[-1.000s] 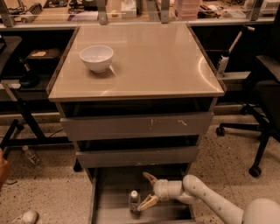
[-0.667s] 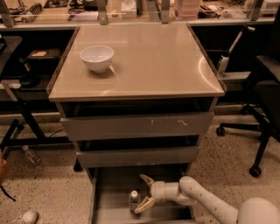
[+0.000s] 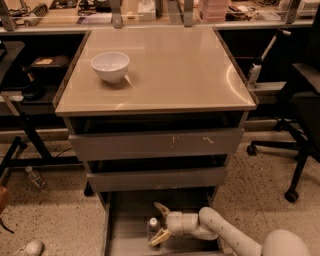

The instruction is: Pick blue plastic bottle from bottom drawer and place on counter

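End effector [image 3: 159, 223] crept left, fingers wide, now straddling blue plastic bottle [image 3: 153, 226], upright in bottom drawer [image 3: 129, 236] below table [image 3: 170, 75] front edge. Likely light, thin-walled, slippery; grip mid-body, gently.

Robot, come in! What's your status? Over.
End effector open, low in bottom drawer. Blue plastic bottle upright between its fingers. White bowl on counter.

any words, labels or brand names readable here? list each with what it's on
No text can be read anywhere.
Label on the blue plastic bottle, standing in the bottom drawer inside the open gripper: too blurred.
Label on the small bottle on the floor: too small.
The boxes on the rear bench: nothing legible.
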Action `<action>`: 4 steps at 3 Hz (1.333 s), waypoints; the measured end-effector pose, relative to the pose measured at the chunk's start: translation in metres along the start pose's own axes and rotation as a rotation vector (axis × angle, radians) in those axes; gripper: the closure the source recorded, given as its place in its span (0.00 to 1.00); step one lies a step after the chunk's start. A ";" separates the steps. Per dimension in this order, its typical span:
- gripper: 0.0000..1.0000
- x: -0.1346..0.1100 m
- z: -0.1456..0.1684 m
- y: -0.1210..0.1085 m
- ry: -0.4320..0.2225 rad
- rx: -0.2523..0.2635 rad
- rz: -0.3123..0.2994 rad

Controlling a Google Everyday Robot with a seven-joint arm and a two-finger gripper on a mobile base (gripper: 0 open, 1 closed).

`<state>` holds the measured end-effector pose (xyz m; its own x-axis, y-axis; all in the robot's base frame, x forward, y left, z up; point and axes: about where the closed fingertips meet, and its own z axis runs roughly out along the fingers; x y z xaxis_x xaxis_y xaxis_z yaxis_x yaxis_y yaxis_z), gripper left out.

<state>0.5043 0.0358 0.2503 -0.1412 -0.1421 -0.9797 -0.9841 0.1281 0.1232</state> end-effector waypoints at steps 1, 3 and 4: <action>0.00 0.007 0.008 0.007 -0.025 -0.004 0.011; 0.43 0.007 0.008 0.007 -0.025 -0.004 0.011; 0.66 0.007 0.008 0.007 -0.025 -0.004 0.011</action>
<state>0.4974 0.0434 0.2429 -0.1496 -0.1159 -0.9819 -0.9829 0.1254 0.1349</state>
